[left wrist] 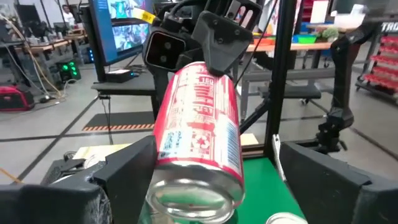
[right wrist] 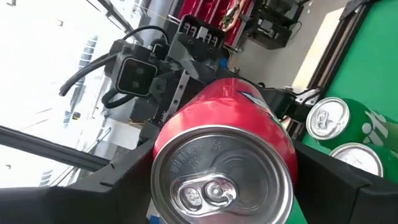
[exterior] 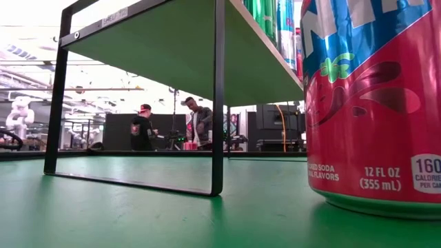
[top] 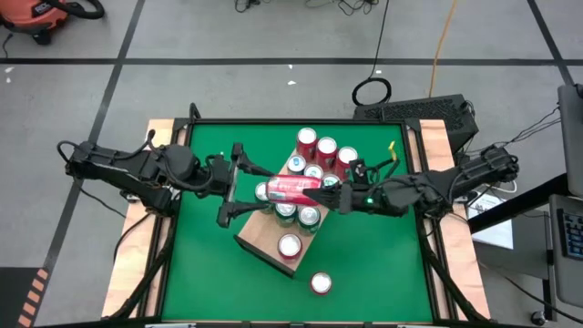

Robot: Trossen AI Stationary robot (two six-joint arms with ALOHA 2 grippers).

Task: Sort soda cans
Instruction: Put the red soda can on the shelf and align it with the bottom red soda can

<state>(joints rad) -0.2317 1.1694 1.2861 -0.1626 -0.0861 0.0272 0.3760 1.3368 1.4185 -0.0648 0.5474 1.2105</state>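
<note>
Item: red can (top: 293,188), smooth metal cylinder, silver ends, lying horiz. above the wooden board (top: 273,239); long axis runs arm to arm. Right end effector clamps one end, left end effector is open at the other; only the right grips it, looks like a handover. Below: green and red cans (top: 310,217) upright on board. One red can (top: 320,283) alone on green counter (top: 200,282).
</note>
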